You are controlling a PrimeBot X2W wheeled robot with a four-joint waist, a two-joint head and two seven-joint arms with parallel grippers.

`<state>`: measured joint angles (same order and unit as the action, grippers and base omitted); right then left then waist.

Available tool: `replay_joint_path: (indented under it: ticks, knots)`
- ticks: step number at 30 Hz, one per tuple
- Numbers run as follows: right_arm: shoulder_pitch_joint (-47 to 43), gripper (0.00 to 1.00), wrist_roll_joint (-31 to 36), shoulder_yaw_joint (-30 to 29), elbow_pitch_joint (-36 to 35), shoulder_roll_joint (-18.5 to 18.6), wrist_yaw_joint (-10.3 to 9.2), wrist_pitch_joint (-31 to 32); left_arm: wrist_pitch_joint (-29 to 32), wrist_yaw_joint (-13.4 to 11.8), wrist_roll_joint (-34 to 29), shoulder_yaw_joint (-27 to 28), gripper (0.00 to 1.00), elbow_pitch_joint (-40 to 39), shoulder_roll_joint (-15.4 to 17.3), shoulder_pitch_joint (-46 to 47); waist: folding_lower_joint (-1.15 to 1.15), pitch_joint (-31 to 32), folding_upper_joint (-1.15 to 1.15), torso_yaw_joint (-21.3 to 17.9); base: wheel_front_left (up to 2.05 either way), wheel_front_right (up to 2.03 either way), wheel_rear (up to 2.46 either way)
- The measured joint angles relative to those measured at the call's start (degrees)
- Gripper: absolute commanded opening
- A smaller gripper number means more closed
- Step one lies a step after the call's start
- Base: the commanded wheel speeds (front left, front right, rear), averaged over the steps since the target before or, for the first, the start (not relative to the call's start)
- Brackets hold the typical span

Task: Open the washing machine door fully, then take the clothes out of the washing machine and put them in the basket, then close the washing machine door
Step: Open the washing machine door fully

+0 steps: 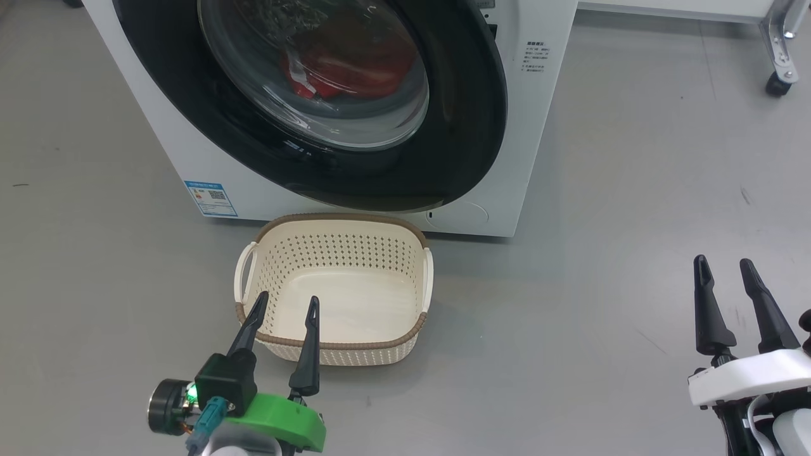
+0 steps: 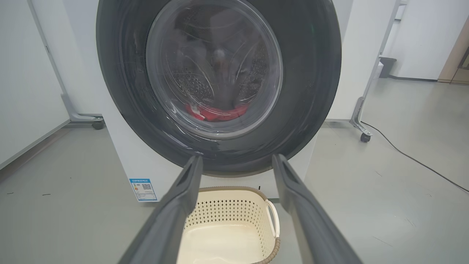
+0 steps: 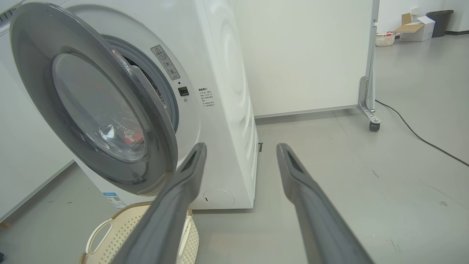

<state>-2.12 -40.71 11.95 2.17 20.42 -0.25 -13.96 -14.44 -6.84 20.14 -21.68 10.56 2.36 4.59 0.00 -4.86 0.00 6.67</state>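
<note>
washing machine door (image 1: 469,126): top cut off | clothes (image 1: 361,63): blurred, partly hidden | label (image 1: 211,198): unreadable

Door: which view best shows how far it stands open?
The right wrist view: it sees the door from the side, swung partly off the machine. The head and left wrist views face it head-on, with red clothes behind, hiding the gap.

A black cable (image 3: 421,138) lies beside a wheeled white partition (image 3: 304,55).

Basket (image 1: 342,217) on the floor (image 1: 633,253) before the washing machine (image 1: 538,126), clothes (image 1: 361,66) inside behind the door (image 1: 469,126).
</note>
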Motion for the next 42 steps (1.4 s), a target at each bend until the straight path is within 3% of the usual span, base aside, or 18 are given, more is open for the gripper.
replay_joint_path:
  ticks: [42]
  knots:
    - [-0.9,1.00,0.5,-2.1,-0.8,-0.5,0.16,-0.5,0.0,0.0,0.0,-1.1,1.00,-0.2,0.0,-0.1,0.00,-1.8,0.00,0.4,0.00,0.00,0.00]
